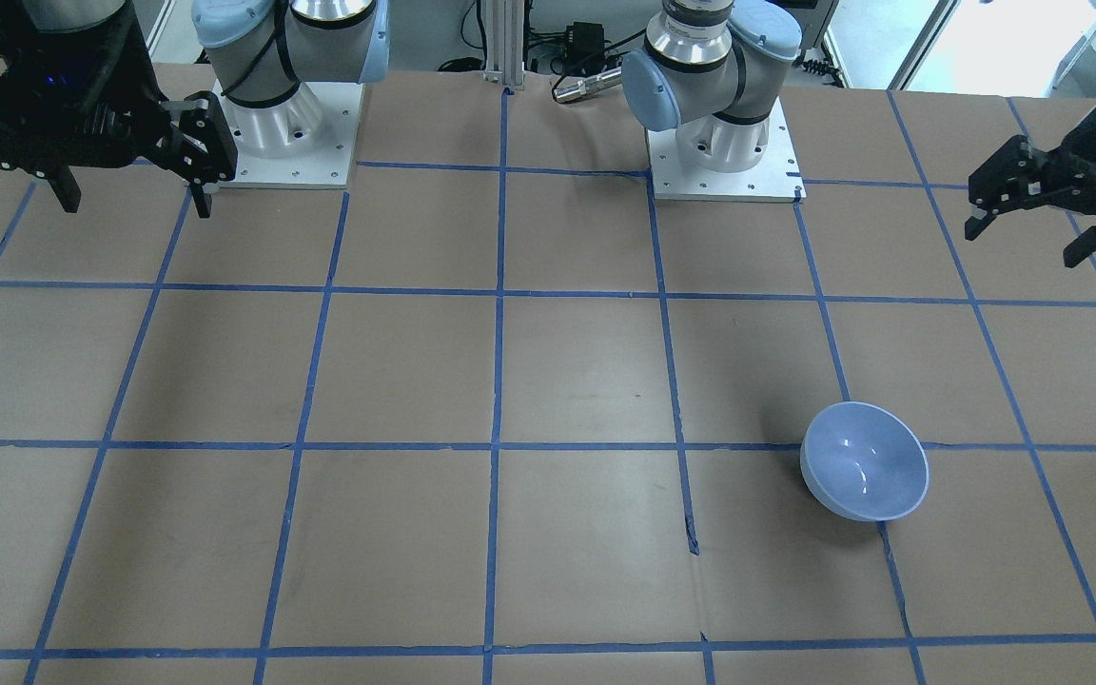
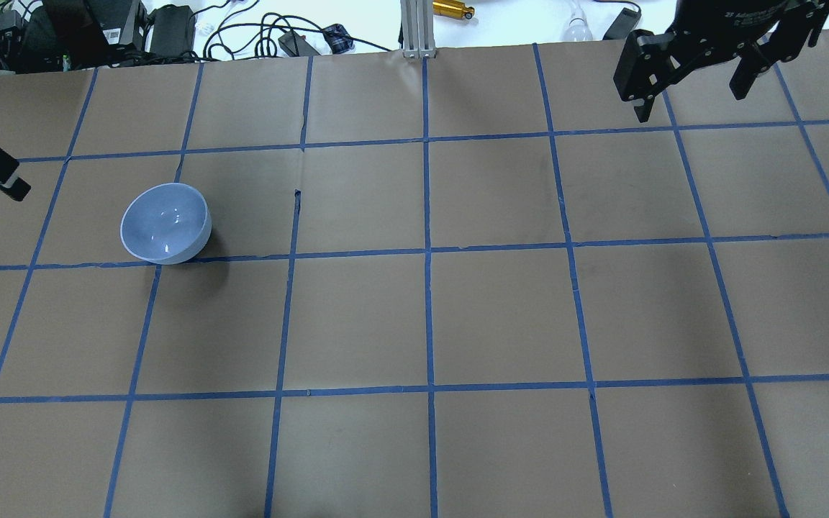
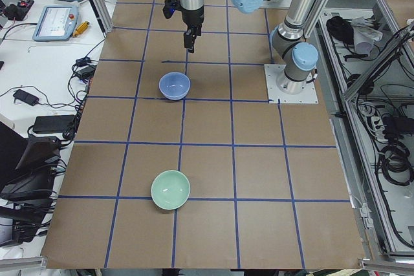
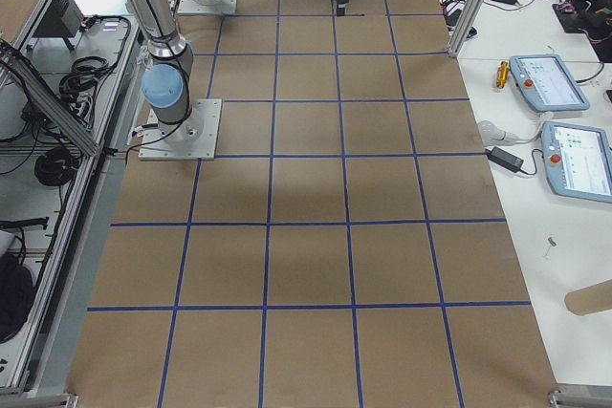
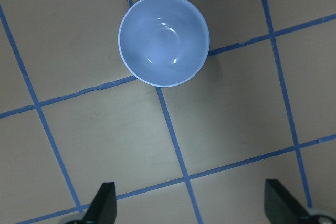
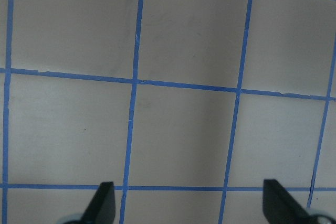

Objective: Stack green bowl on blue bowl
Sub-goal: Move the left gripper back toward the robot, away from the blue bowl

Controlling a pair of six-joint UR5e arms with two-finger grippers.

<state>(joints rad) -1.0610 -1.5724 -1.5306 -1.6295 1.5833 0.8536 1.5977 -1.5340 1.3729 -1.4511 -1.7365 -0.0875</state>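
The blue bowl (image 1: 864,460) stands upright on the brown table; it also shows in the overhead view (image 2: 165,223), the exterior left view (image 3: 174,85) and the left wrist view (image 5: 164,39). The green bowl (image 3: 170,189) stands upright about two grid squares away, toward the table's left end, and shows clearly only in the exterior left view. My left gripper (image 1: 1027,240) is open and empty, high above the table beside the blue bowl; its fingertips (image 5: 102,205) frame bare table. My right gripper (image 1: 132,195) is open and empty, far from both bowls, over bare table (image 6: 191,205).
Two arm bases (image 1: 286,133) (image 1: 724,143) sit on white plates at the robot's edge. An aluminium post (image 2: 414,29) and cables lie along the far edge. Teach pendants (image 4: 550,83) lie on a side table. Blue tape divides the table into squares.
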